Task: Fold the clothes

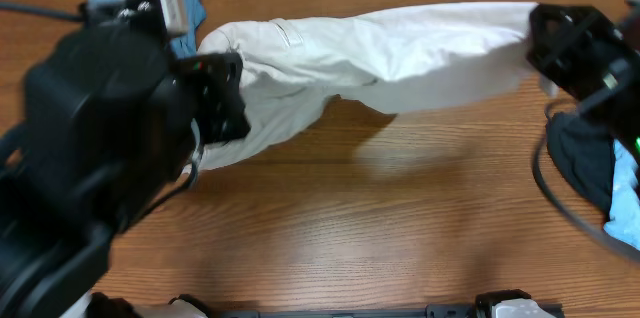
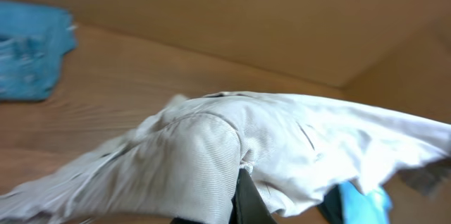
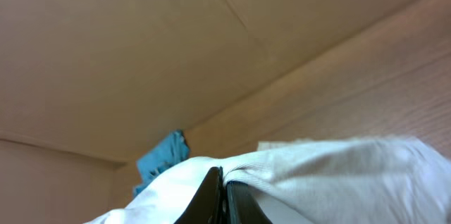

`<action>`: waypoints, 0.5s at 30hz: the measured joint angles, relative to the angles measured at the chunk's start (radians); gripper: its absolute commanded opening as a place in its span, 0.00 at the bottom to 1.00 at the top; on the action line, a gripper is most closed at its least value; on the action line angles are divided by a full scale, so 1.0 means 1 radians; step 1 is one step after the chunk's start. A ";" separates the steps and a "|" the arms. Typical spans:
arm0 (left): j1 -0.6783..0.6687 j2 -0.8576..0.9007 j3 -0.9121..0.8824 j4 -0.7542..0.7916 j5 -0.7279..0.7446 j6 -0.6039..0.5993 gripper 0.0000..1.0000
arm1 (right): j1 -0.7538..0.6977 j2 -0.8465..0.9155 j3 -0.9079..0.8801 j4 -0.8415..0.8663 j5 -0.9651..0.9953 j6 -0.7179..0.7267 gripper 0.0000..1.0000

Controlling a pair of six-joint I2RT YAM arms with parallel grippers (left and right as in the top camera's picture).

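Note:
The cream-beige shorts hang stretched between my two grippers above the wooden table. My left gripper is shut on the shorts' left end; in the left wrist view the cloth drapes over the dark finger. My right gripper is shut on the right end; in the right wrist view the closed fingers pinch a fold of the shorts. A blue denim piece lies at the back left, also seen in the left wrist view and the right wrist view.
A pile of dark and light-blue garments lies at the right edge. The bare wooden table spreads in front of the shorts. A brown wall runs along the back.

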 measured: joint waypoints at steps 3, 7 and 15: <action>-0.094 -0.026 0.023 0.010 -0.011 0.004 0.04 | 0.000 -0.087 0.000 -0.028 0.003 0.000 0.04; -0.249 -0.013 0.023 0.050 -0.018 0.011 0.04 | 0.000 -0.145 0.000 -0.047 0.009 0.000 0.04; -0.513 -0.013 0.023 0.204 -0.092 0.048 0.04 | 0.000 -0.171 0.000 -0.011 0.015 0.025 0.04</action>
